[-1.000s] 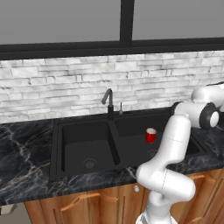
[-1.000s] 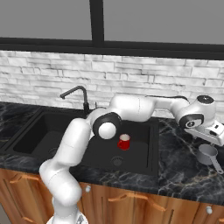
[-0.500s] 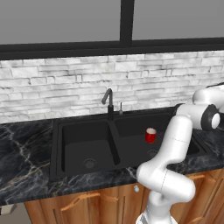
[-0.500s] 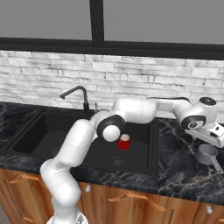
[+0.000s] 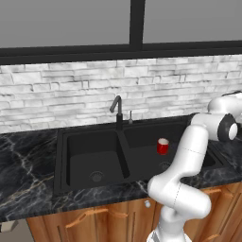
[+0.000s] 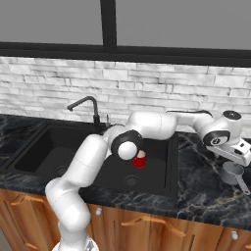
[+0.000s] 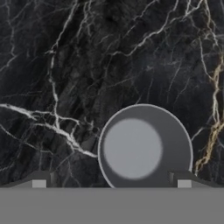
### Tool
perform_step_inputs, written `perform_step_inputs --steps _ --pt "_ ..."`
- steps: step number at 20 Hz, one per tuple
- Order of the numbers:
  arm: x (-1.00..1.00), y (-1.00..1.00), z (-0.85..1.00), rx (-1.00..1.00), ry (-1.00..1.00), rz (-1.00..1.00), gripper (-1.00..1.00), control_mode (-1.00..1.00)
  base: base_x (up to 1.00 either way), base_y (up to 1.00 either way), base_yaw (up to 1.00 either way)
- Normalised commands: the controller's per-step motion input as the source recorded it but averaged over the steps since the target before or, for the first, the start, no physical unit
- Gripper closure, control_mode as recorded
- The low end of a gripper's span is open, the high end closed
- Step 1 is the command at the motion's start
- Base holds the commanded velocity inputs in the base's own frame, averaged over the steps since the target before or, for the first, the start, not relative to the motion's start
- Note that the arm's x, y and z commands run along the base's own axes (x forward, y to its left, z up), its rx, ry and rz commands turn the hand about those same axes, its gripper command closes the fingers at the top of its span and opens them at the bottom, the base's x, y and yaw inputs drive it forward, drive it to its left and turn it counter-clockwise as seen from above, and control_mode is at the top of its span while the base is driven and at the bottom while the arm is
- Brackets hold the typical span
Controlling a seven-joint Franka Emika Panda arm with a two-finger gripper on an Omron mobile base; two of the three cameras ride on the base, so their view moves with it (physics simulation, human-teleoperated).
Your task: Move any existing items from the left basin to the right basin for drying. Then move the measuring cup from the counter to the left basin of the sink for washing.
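Meanwhile, at the kitchen sink [image 5: 61, 163], the narrower left basin [image 5: 92, 160] held nothing but its round grey drain, while the wider right basin [image 6: 159, 164] held the small red cup [image 5: 162, 146], upright on the basin floor, its white rim and inside showing. Both basins were matte black, parted by a central divider under a slim dark faucet [image 5: 116, 109].

My pincer [image 7: 111, 183] hung spread wide over the far right stretch of the counter [image 7: 65, 65], its two dark fingertips [image 7: 38, 181] standing either side of the measuring cup [image 7: 144, 146] without touching it. Seen from straight above through my hand camera, the cup was a smooth grey metal round with a paler flat bottom inside and nothing in it. From the right base camera it sat on the counter right of the sink, just below my hand, with its long thin straight handle [image 6: 242, 183] angled toward the near right.

The counter was polished black marble shot with white veins and a few amber streaks, laid over wooden cabinets [image 5: 108, 220]. Behind it ran a wall of rough pale grey brick [image 5: 71, 90].
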Motion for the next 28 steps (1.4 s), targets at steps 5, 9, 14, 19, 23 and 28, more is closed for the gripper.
perform_step_inputs --steps 5,9,14,19,23,28 --pt "0.02 0.03 -0.08 0.0 0.0 0.0 -1.0 -1.0 0.0 0.0 0.0" --pt "0.0 0.03 -0.07 0.0 0.0 0.0 -1.0 -1.0 0.0 0.0 0.0" --pt "0.0 0.01 -0.04 0.0 0.0 0.0 -1.0 -1.0 0.0 0.0 0.0" --pt "0.01 0.01 -0.1 0.0 0.0 0.0 -1.0 -1.0 0.0 0.0 0.0" --pt "0.03 0.0 -0.17 0.0 0.0 0.0 -1.0 -1.0 0.0 0.0 0.0" --pt "0.03 0.0 -0.18 0.0 0.0 0.0 -1.0 -1.0 0.0 0.0 0.0"
